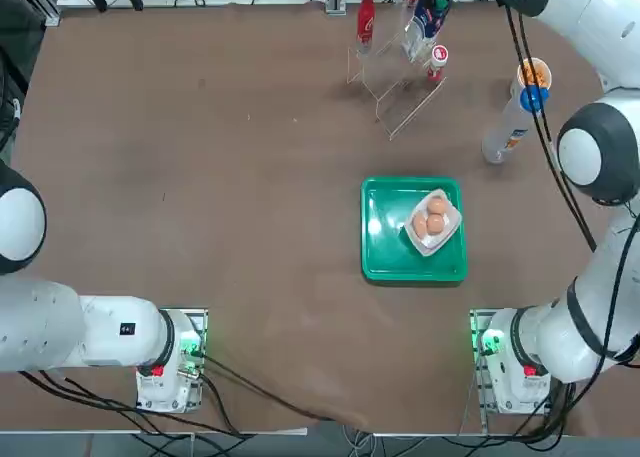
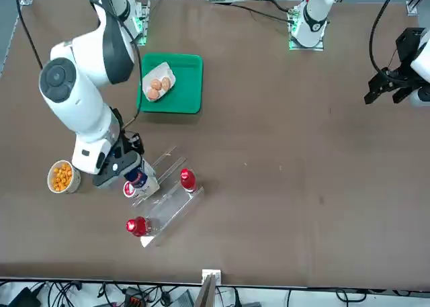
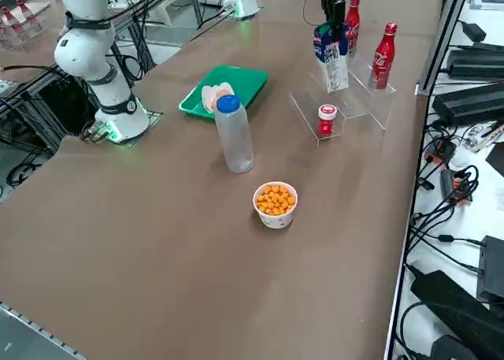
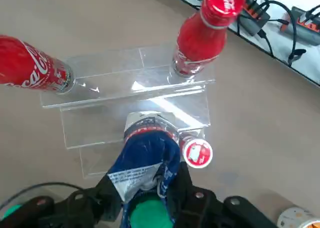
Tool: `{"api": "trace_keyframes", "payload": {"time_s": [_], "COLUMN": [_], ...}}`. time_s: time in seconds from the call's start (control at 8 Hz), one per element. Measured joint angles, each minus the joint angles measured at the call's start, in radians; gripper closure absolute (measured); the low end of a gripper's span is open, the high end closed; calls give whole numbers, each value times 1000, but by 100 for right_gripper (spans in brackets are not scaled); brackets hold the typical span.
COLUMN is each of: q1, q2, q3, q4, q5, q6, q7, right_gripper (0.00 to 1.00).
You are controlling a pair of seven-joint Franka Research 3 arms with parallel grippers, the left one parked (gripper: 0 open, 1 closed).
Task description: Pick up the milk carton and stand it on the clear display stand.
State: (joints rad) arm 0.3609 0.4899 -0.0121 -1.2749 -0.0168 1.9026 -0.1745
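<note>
Milk carton sits pinched between the right gripper's part-open fingers.

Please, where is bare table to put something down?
Bare table lies left of the green tray, and between the cup and the table's near edge. It is crowded at the stand: bottles, carton and right gripper.

Through my feeds I have the right arm bent and reaching far forward from its base, with the right gripper pointing down at its end, jaws part open in a grip.
</note>
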Motion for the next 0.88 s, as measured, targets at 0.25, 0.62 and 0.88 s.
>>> {"api": "trace_keyframes", "payload": {"time_s": [0.25, 0.62, 0.88], "q1": [11, 18, 19], "q2": [26, 52, 66], "q3": [3, 3, 3], "q4": [2, 4, 4], "q5": [0, 0, 0], "q6": [5, 58, 96], "q7": [-2, -2, -2], "right_gripper": [55, 52, 52]}}
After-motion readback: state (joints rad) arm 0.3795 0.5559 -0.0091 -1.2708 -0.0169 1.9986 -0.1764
